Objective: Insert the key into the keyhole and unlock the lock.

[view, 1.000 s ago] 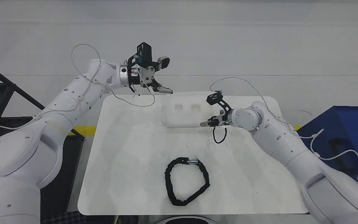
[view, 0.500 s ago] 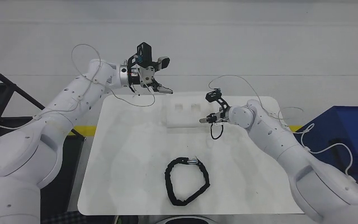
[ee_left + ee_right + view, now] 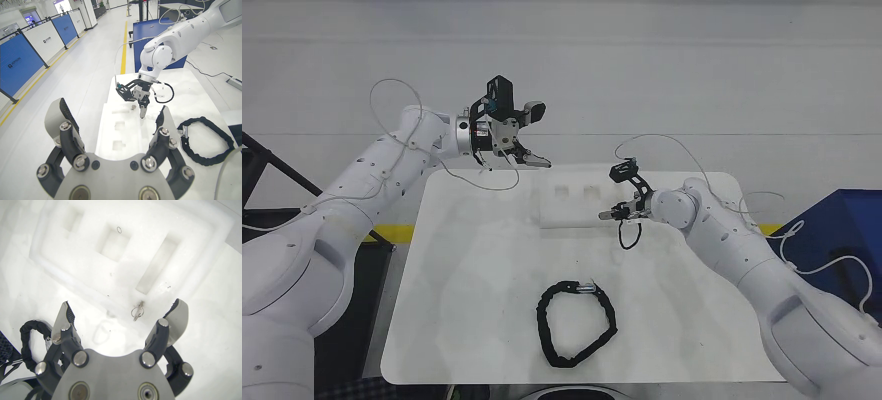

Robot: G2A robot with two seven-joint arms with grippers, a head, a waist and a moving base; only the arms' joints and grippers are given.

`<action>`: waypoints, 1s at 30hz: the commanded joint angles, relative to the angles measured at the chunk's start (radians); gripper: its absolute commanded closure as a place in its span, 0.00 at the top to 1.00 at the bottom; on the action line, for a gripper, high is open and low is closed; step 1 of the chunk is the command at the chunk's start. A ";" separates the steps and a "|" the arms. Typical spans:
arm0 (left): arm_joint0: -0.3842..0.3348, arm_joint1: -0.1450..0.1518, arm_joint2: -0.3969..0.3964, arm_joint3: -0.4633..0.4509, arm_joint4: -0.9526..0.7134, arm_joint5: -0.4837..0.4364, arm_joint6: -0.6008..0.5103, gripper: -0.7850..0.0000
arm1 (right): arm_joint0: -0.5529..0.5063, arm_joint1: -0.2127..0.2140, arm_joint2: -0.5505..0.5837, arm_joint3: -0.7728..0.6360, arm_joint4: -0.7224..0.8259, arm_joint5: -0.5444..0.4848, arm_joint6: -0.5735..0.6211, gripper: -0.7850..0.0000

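A small silver key (image 3: 137,312) on a ring lies on the white foam block (image 3: 90,262), beside a long recess. My right gripper (image 3: 122,308) hangs open just above it, a finger on each side, not touching. From the left wrist view the key (image 3: 133,108) sits beside the right gripper (image 3: 142,111). The black chain lock (image 3: 577,322) lies looped near the table's front, its metal cylinder (image 3: 184,130) at the loop's top. My left gripper (image 3: 527,155) is open and holds nothing, raised beyond the table's back left edge; its pads (image 3: 65,111) frame the foam block (image 3: 107,136).
The foam block (image 3: 577,205) with several rectangular recesses sits at the back middle of the white table (image 3: 472,300). A blue cart (image 3: 842,230) stands off the table's right side. A black cable loop (image 3: 630,238) dangles under the right wrist.
My right gripper has moved a little toward the back of the table, closer to the foam block's end, then held still. The left arm and the chain lock have not moved.
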 commanded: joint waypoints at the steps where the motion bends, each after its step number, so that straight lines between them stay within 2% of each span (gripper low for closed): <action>1: 0.000 0.000 0.000 0.000 0.000 0.000 0.000 1.00 | -0.005 0.000 0.003 -0.011 -0.002 0.008 -0.010 1.00; 15: 0.000 0.000 0.000 0.000 0.000 0.000 0.000 1.00 | -0.018 0.006 0.045 -0.096 -0.051 0.085 0.082 1.00; 19: 0.000 0.000 0.000 0.000 0.000 0.000 0.000 1.00 | -0.028 0.004 0.054 -0.094 -0.052 0.100 0.100 0.73; 22: 0.000 0.000 0.000 0.000 0.000 0.000 0.000 1.00 | -0.030 0.002 0.055 -0.097 -0.070 0.111 0.113 0.63; 27: 0.000 0.000 0.000 0.000 0.000 0.000 0.000 1.00 | -0.029 -0.003 0.049 -0.105 -0.126 0.174 0.134 0.67; 29: 0.000 0.000 0.000 0.000 0.000 0.000 0.000 1.00 | -0.031 -0.006 0.052 -0.108 -0.134 0.196 0.135 0.53; 30: 0.000 0.000 0.000 0.000 0.000 0.000 0.000 1.00 | -0.033 -0.007 0.054 -0.108 -0.139 0.204 0.136 0.50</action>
